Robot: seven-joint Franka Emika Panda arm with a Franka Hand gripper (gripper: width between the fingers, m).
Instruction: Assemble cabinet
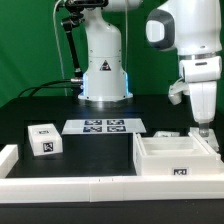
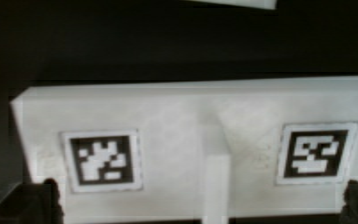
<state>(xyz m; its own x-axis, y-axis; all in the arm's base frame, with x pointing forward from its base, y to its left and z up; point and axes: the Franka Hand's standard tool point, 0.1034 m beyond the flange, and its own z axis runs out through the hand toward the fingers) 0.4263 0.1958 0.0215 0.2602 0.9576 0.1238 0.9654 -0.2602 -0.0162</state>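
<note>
The cabinet [image 1: 180,160], a white open shell with thin walls and a tag on its front, lies at the exterior view's right near the front rail. My gripper [image 1: 203,131] hangs just above its far right part. In the wrist view the cabinet [image 2: 211,130] fills the frame as a white face with two square tags and a raised rib between them. My gripper [image 2: 199,203] is open. Its dark fingers [image 2: 39,200] sit wide apart at the two sides of that face and hold nothing. A small white tagged drawer block [image 1: 43,140] stands at the exterior view's left.
The marker board [image 1: 105,126] lies flat in the middle of the black table. A long low white rail [image 1: 70,186] edges the front and turns up at the left. The arm's white base [image 1: 103,70] stands at the back.
</note>
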